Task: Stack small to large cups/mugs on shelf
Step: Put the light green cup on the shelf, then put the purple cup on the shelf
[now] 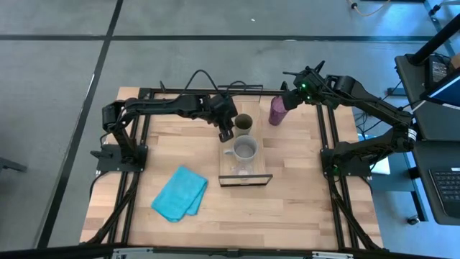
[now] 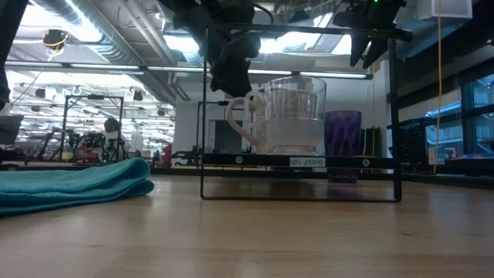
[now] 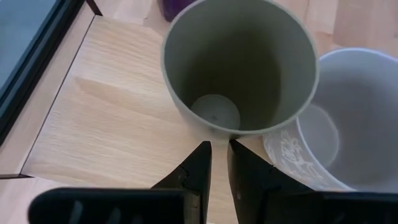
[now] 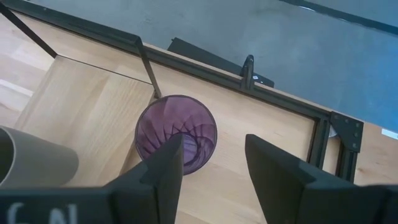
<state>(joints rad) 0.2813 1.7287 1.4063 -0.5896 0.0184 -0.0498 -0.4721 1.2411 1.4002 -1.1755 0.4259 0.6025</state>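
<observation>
Wooden bench [image 1: 302, 187]: right pincer [image 4: 211, 163] is hovering released above purple tumbler [image 4: 176, 133], at shelf's [image 1: 259, 155] one o'clock; descend centred; left pincer [image 3: 219, 163] nearly clenched, empty

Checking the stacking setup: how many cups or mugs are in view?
4 seen: a clear glass at the shelf's near end, a grey handled mug mid-shelf, a dark olive-brown cup at the shelf's far end, a tall purple tumbler on the table beside it.

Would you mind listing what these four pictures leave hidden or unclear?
- Tiny clear glass: the high view shows it only faintly.
- Olive-brown cup: in the low view, hidden behind the grey mug.
- Purple tumbler: in the right wrist view, partly hidden by the right end effector.
- Shelf: label small and the wrong way round in the low view.
</observation>
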